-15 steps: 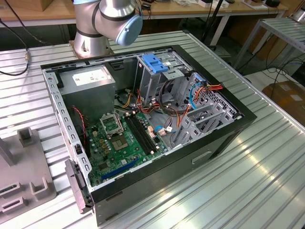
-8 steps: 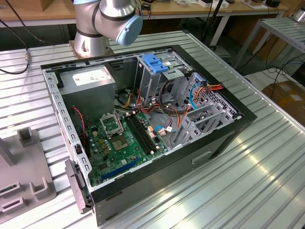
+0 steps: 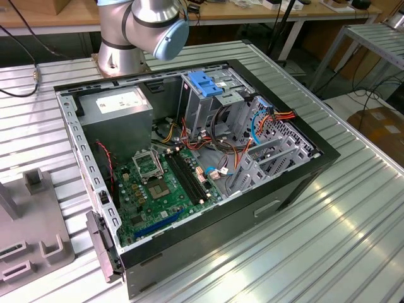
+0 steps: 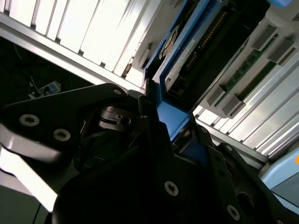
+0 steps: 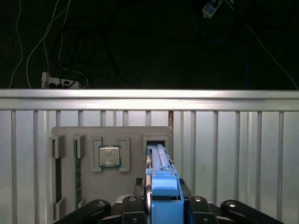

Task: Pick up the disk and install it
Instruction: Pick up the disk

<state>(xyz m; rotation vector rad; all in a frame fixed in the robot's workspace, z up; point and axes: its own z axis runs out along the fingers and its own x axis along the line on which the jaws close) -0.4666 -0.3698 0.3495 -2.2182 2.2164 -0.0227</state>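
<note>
In the first wrist view the disk [image 5: 162, 186] stands on edge, its blue rail facing the camera and its far end in a slot of a grey holder plate [image 5: 133, 133]. My gripper [image 5: 162, 205] is shut on the disk, with a black finger pressed to each side. The second wrist view shows the disk's white label [image 4: 183, 55], its blue rail [image 4: 164, 109] and my gripper [image 4: 161, 123] clamped on that rail. In the exterior view the open computer case [image 3: 297, 183] lies on the slatted table, with a metal drive cage [image 3: 211, 104] at its back.
The holder plate also carries a processor chip [image 5: 110, 156] and memory sticks [image 5: 77, 175]. A grey fixture [image 3: 31, 240] shows at the exterior view's left. Inside the case are a grey power supply [image 3: 120, 107], the green motherboard [image 3: 158, 186] and coloured cables [image 3: 265, 120]. The arm's base [image 3: 126, 38] stands behind the case.
</note>
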